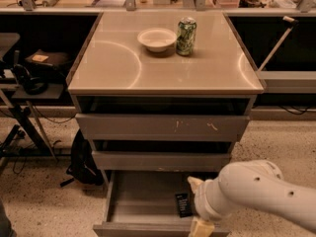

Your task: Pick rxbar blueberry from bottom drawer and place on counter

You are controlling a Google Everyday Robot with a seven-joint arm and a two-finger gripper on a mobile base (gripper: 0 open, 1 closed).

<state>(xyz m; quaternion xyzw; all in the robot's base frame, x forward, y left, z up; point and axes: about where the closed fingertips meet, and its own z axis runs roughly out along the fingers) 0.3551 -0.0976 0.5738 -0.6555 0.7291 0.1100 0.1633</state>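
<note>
The rxbar blueberry (183, 204) lies flat on the floor of the bottom drawer (140, 204), towards its right side. It is a small dark rectangle with pale print on its face. The drawer is pulled out, a wide, shallow grey-brown box with a plain front edge.

Just to the right of the bar is the gripper (197, 205), above the drawer at the end of a thick, smooth white arm (261, 191) that comes in from the lower right. Its two cream fingertips (193, 182) stand spread apart, one behind the bar and one nearer the drawer front, and they pinch nothing.

Above are the middle drawer (158, 161), with a flat front, and the upper drawer (158, 126), with pale scratches at its right. The counter (113, 68) on top is glossy beige with curved light reflections. On it a shallow round cream bowl (157, 38) stands just beside an upright green patterned can (186, 36). The floor (44, 206) is speckled.
</note>
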